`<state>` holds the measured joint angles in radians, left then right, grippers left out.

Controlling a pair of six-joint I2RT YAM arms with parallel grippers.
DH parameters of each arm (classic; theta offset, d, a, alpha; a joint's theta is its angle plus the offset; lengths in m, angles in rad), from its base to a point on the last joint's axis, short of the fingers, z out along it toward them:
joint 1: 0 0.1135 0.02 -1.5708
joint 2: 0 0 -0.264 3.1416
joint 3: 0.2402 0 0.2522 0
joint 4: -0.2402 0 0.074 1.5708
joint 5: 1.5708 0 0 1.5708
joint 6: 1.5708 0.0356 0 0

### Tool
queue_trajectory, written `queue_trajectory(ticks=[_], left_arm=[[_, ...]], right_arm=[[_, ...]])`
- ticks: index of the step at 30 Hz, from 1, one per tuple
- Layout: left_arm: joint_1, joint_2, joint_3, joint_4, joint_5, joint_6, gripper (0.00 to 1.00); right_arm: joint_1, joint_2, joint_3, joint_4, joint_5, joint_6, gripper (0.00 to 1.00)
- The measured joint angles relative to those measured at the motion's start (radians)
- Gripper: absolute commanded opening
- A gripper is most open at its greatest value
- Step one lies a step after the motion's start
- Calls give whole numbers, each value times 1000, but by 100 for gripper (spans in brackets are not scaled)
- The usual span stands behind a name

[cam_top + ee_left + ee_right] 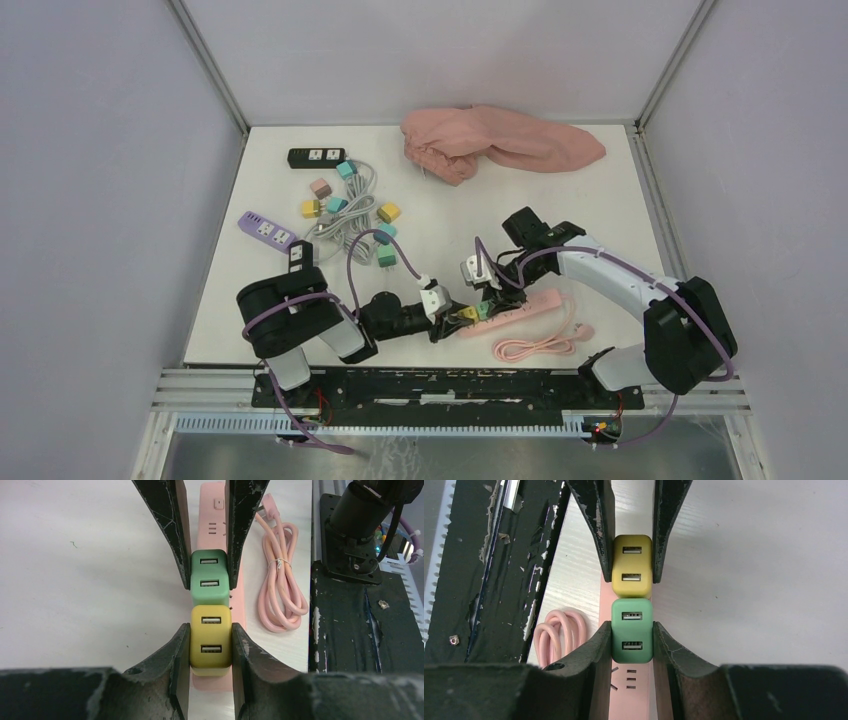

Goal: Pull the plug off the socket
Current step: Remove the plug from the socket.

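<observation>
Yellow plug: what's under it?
The pink strip lies under the yellow plug, which the left gripper clamps. Its prongs and socket are covered.

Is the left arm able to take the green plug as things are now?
Probably not: the right tool is shut on the green plug, covering both its sides, and the left tool itself grips the yellow plug.

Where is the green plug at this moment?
In the right wrist view, the green plug sits in the pink power strip, clamped by the right gripper, just beside the yellow plug.
</observation>
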<state>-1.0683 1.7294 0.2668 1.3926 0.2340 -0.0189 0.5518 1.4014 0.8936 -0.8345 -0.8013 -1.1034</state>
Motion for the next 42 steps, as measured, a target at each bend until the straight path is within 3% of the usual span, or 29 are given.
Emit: queue_trajectory(ticks=[15,31,42], left_arm=[[7,3,-1,2,-21,1,3],[1,3,6,10,-5,0,3],[6,12,2,-22,-18,0,3]], right_arm=[[-22,0,0,96,34,243,0],[-31,-20,0,2,-43,11,0],[-43,-27,1,150,-39,311,0]])
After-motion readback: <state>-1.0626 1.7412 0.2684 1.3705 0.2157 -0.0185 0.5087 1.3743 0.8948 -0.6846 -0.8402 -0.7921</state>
